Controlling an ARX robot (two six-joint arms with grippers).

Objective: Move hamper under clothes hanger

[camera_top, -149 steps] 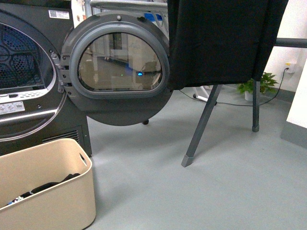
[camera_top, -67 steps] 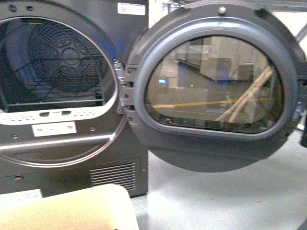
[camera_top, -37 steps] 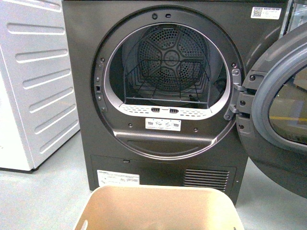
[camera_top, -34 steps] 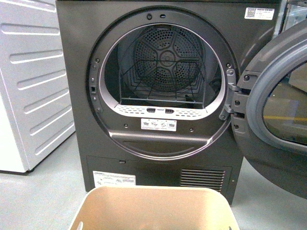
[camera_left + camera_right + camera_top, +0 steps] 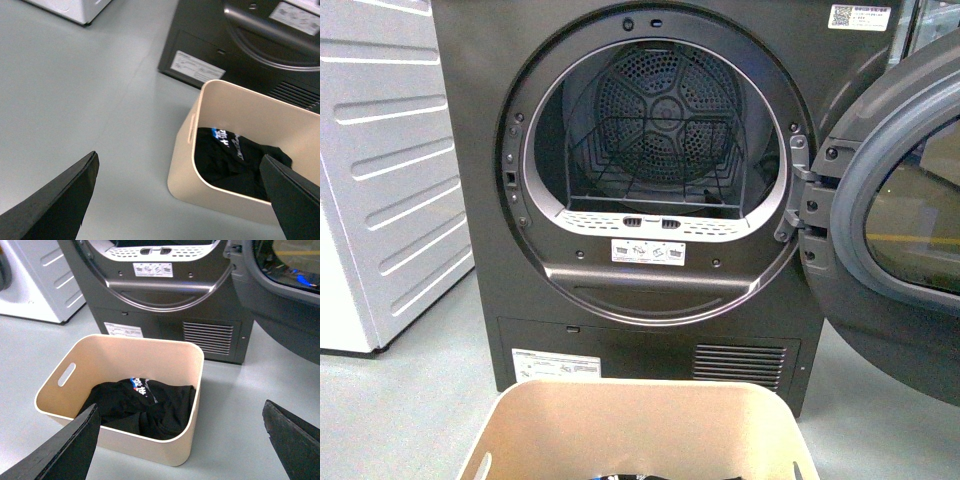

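The left pincer [image 5: 178, 156] and right pincer [image 5: 181, 404] hang wide open, empty, above the beige hamper [image 5: 135, 357], which sits on the floor [image 5: 75, 75] just before the open dryer [image 5: 650, 300], a black garment [image 5: 145, 405] inside. It seems to be lining up a grip; next they must drop and close on its rim. The clothes hanger, in sight seconds ago, is now out of view.

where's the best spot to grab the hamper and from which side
Probably by the rim at the slot handle in the end wall of the hamper, coming down from above to clamp that wall. The tub stands upright and open, its sides are smooth, and the black clothing lies low, leaving the rim free. The opposite wall's slot is only partly visible.
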